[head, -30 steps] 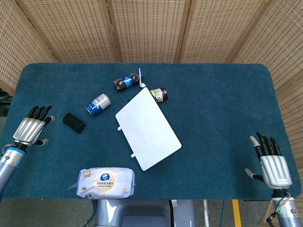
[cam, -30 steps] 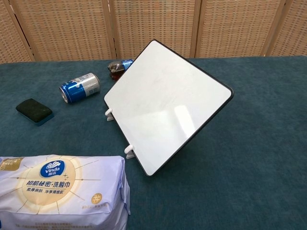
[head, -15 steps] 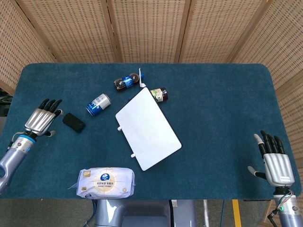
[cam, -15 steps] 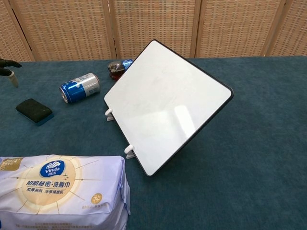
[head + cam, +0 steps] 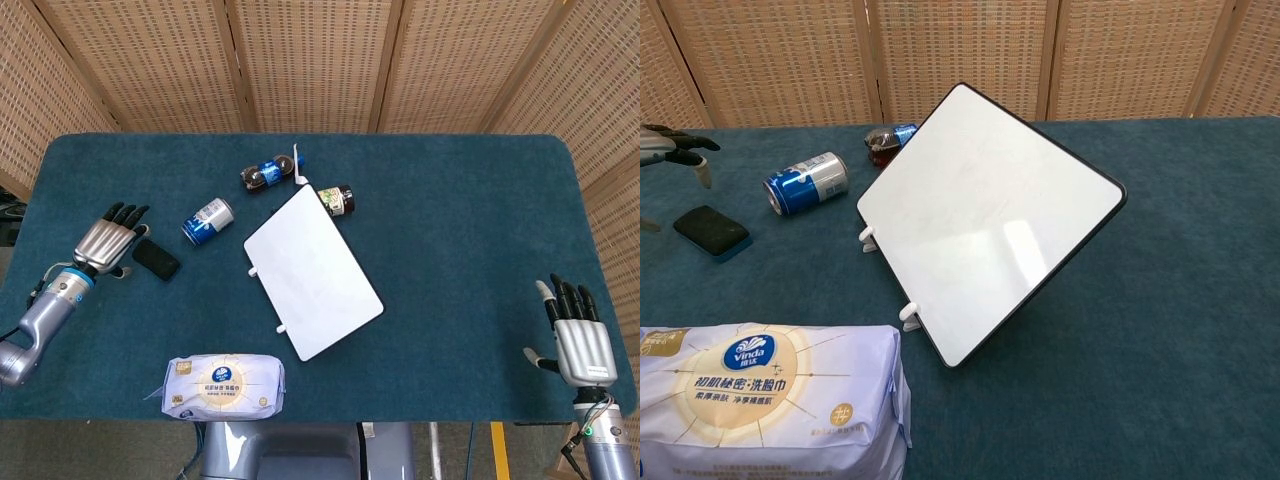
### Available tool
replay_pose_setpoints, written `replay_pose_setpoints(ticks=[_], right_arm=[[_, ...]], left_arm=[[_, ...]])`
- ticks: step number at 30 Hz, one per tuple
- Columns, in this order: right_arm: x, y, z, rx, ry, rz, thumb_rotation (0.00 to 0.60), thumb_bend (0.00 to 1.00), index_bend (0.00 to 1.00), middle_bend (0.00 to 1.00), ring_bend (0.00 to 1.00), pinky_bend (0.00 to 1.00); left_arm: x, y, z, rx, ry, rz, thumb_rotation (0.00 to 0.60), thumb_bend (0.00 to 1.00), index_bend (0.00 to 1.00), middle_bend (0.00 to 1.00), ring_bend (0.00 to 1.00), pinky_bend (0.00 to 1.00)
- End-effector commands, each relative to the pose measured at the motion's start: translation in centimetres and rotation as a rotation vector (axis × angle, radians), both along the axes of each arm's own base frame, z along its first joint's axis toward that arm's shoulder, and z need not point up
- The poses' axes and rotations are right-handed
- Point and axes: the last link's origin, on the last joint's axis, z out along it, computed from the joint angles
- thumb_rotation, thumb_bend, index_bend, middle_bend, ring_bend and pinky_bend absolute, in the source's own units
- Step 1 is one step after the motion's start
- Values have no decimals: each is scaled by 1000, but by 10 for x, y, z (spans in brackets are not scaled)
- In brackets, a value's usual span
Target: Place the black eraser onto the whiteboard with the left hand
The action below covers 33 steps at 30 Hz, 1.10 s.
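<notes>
The black eraser (image 5: 157, 260) (image 5: 710, 231) lies flat on the blue cloth, left of the whiteboard (image 5: 312, 272) (image 5: 985, 219), which leans on white feet. My left hand (image 5: 108, 242) (image 5: 672, 146) hovers just left of the eraser, fingers apart and stretched toward the back of the table, holding nothing. In the chest view only its fingertips show at the left edge, above the eraser. My right hand (image 5: 577, 340) hovers open near the table's front right corner, far from everything.
A blue can (image 5: 207, 219) (image 5: 806, 183) lies on its side between eraser and whiteboard. Two small bottles (image 5: 268, 174) (image 5: 337, 199) lie behind the board. A tissue pack (image 5: 224, 386) (image 5: 765, 400) sits at the front edge.
My left hand has moved right and toward the back, closing on the eraser and entering the chest view. The right hand has slipped slightly toward the back.
</notes>
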Motion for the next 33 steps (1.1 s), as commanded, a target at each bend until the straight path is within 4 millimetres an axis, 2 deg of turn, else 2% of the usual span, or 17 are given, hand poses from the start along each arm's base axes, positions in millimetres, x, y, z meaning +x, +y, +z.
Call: replay_pose_setpoints(ticks=[1, 13, 25, 33], right_arm=[[-1, -1, 0, -5, 4, -5, 600, 53, 0, 0, 0, 0], [-4, -2, 0, -14, 2, -12, 600, 53, 0, 0, 0, 0], [-1, -3, -3, -8, -1, -1, 600, 53, 0, 0, 0, 0], [-1, -3, -3, -10, 1, 6, 600, 53, 0, 0, 0, 0]], left_arm=[[3, 4, -11, -24, 0, -5, 600, 197, 280, 0, 0, 0], [2, 8, -32, -69, 33, -14, 600, 201, 280, 0, 0, 0], [2, 8, -36, -77, 34, -12, 600, 214, 286, 0, 0, 0], [1, 6, -39, -78, 27, -6, 600, 248, 332, 0, 0, 0]])
